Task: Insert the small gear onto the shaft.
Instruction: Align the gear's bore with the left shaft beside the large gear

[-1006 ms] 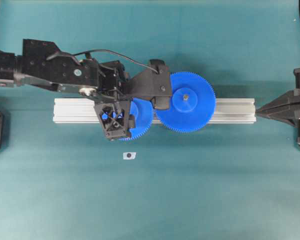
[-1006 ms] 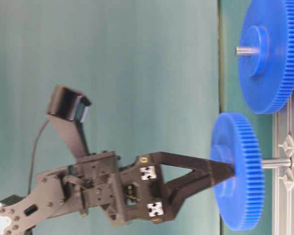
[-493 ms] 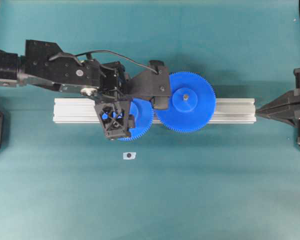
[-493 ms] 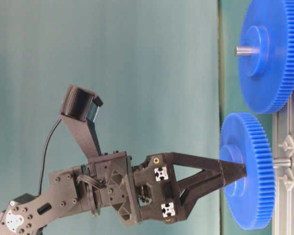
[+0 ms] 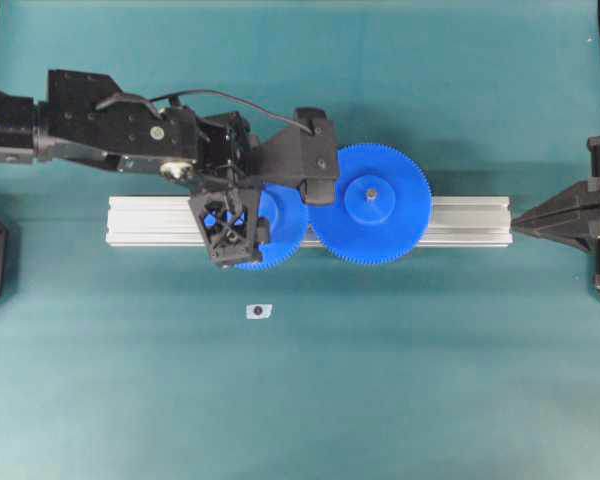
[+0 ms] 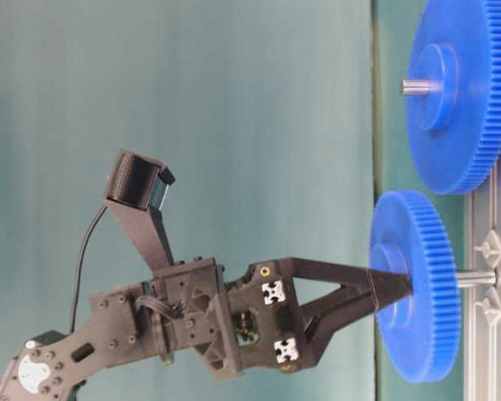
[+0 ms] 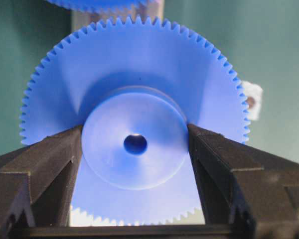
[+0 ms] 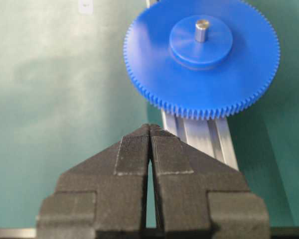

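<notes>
Over the aluminium rail (image 5: 460,222) that lies across the teal table (image 5: 380,400), the left arm reaches in from the left edge of the overhead view, its wrist bent down toward the rail. The left end effector (image 6: 392,288) pinches the small gear (image 6: 417,288) by its raised hub, one finger on each side, as the left wrist view shows plainly. In the table-level view the small gear is held near the shaft (image 6: 476,278), not yet on it, with a stretch of bare pin between gear and rail. Its teeth come just beside those of the larger gear (image 5: 372,204); whether they mesh cannot be told. From overhead, the arm and its camera mount hide most of the small gear. The right end effector (image 8: 149,130) waits at the right edge, well apart, fingers pressed together. A small white tag (image 5: 258,311) lies on the table below the rail.
</notes>
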`<control>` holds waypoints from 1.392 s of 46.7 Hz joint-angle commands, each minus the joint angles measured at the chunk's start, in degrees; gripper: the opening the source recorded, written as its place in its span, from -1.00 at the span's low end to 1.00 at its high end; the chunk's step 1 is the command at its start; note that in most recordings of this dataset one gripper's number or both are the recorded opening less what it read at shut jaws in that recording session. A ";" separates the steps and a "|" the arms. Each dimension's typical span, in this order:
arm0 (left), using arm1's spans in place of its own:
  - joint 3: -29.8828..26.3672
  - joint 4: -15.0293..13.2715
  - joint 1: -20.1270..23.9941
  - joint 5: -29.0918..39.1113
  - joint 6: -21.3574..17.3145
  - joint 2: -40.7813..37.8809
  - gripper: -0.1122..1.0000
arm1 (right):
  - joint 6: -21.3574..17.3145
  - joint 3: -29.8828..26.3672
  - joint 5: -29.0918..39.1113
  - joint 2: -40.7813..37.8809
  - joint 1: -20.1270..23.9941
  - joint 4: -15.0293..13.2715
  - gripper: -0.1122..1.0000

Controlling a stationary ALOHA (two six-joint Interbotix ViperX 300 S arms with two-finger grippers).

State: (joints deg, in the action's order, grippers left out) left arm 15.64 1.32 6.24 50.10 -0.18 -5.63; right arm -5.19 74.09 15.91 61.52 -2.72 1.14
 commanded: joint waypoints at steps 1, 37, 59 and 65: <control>-0.62 0.26 0.62 -0.26 -0.35 0.62 0.44 | -0.70 -0.70 -0.35 -0.35 -0.09 0.09 -0.72; -2.11 0.26 0.53 0.53 -1.49 0.18 0.44 | -0.70 -0.62 -0.35 -0.35 -0.09 0.09 -0.72; -2.11 0.26 0.44 0.70 -1.49 -0.35 0.44 | -0.70 -0.53 -0.53 -0.35 -0.09 0.09 -0.72; -2.11 0.18 0.44 0.70 -1.49 -0.62 0.44 | -0.70 -0.53 -0.44 -0.35 -0.09 0.09 -0.73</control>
State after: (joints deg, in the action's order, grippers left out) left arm 14.94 1.23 6.24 50.89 -1.58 -7.12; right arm -5.27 74.18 15.91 61.52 -2.72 1.14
